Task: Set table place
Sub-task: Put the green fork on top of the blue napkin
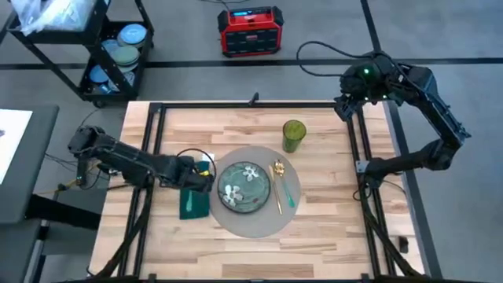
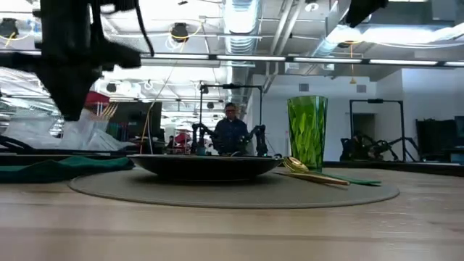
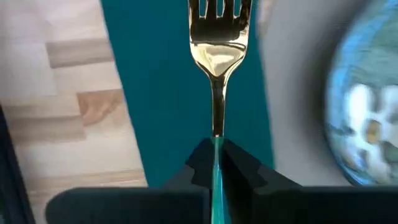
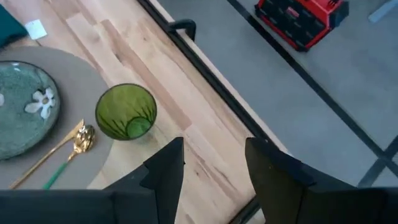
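Gripping a fork (image 3: 217, 37), left claw (image 3: 216, 163) hovers over napkin (image 3: 180, 93).

A: What can't we make out here?

B: The fork (image 3: 217, 43) in the left wrist view is cut off at the tines, and its teal handle vanishes between the left claw (image 3: 215, 163) fingers. The plate (image 3: 368, 112) beside it is blurred and runs off the edge.

A: And from desk height?

B: The napkin (image 2: 54, 168) is only a thin edge-on strip. The left arm's lower end leaves the frame's top, dark and shapeless. The person (image 2: 230, 132) behind is small but visible, in a dark blue top.
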Robot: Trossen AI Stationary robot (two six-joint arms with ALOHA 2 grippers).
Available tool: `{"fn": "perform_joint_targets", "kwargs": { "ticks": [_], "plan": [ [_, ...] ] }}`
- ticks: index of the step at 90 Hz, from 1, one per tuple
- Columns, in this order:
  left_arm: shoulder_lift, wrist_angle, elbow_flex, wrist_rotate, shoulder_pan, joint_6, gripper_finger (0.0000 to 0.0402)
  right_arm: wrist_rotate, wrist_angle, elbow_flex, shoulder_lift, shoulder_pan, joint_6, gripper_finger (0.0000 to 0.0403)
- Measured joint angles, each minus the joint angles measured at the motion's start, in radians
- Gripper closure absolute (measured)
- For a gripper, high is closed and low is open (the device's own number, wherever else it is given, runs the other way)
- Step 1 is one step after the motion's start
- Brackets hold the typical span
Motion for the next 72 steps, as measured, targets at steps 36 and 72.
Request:
{"fn": "perform_joint_targets", "kwargs": {
  "ticks": [36, 72],
  "plan": [
    [-0.026, 0.248, -0.200, 0.052, 0.016, -0.066, 0.0401, 0.000, -0.015, 0.000, -0.001, 0.000, 0.009, 0.0244],
    [-0.023, 0.271, -0.212, 0.048, 0.077, 0.034, 0.0401, -0.002, -0.019, 0.000, 0.000, 0.010, 0.035, 0.0244]
  ]
}}
